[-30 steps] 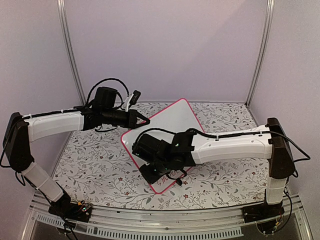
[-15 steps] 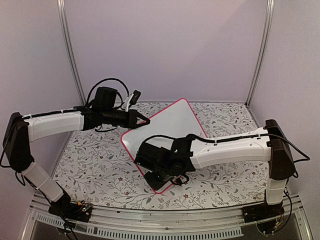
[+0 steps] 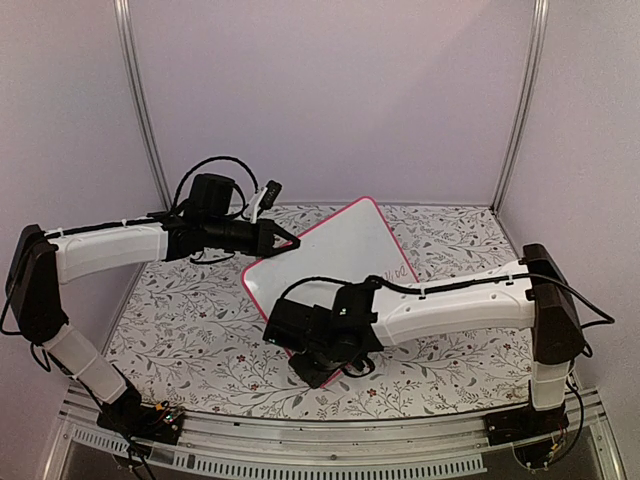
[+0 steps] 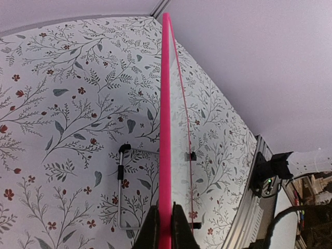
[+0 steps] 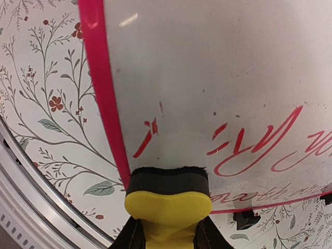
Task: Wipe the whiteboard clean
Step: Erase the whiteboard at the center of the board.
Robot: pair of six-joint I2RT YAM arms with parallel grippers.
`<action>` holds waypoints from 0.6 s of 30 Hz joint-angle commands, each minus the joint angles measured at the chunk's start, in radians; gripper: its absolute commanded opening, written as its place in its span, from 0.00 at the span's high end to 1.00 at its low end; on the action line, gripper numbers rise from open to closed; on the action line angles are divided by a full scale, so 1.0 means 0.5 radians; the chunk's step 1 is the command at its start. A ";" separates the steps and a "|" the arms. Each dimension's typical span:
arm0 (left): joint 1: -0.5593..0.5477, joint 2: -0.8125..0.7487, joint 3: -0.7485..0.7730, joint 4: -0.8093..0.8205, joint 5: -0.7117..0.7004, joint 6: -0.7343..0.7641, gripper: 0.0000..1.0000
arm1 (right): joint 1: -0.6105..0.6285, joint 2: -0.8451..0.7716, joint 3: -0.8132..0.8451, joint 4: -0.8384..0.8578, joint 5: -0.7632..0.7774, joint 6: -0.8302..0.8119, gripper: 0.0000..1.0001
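The left pincer (image 3: 290,240) (image 4: 165,208) is clenched on the whiteboard (image 3: 340,250) (image 4: 165,104), one finger on each side of its pink edge. From the left wrist the edge runs straight ahead of the fingers, away over the flowered table (image 3: 180,320) (image 4: 62,104). To the left of that edge a wire stand (image 4: 120,192) rests on the table. To its right a small black clip (image 4: 192,155) sits on the board.

From above, the whiteboard is turned cornerwise. Its upper left edge is at the left pincer's tip and its near corner is under the right pincer (image 3: 318,365) (image 5: 168,233). Red writing (image 3: 393,275) shows near its right edge.

The right pincer is grasping a yellow eraser (image 5: 167,199) by its sides. The eraser's black felt is against the whiteboard (image 5: 207,78), right beside the pink edge that runs up on the left. More red writing (image 5: 259,145) lies ahead of the felt and off to its right, with a few broken strokes just in front. Another black clip (image 5: 244,219) sits just right of the fingers, at the board's lower edge.
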 commanded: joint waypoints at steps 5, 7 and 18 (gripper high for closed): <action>-0.057 0.067 -0.030 -0.169 -0.095 0.171 1.00 | -0.055 0.165 0.326 -0.008 0.262 -0.145 0.71; -0.057 0.067 -0.030 -0.169 -0.090 0.170 1.00 | -0.081 0.165 0.363 -0.003 0.294 -0.168 0.71; -0.058 0.082 -0.027 -0.170 -0.100 0.171 1.00 | -0.112 0.161 0.346 0.039 0.253 -0.229 0.71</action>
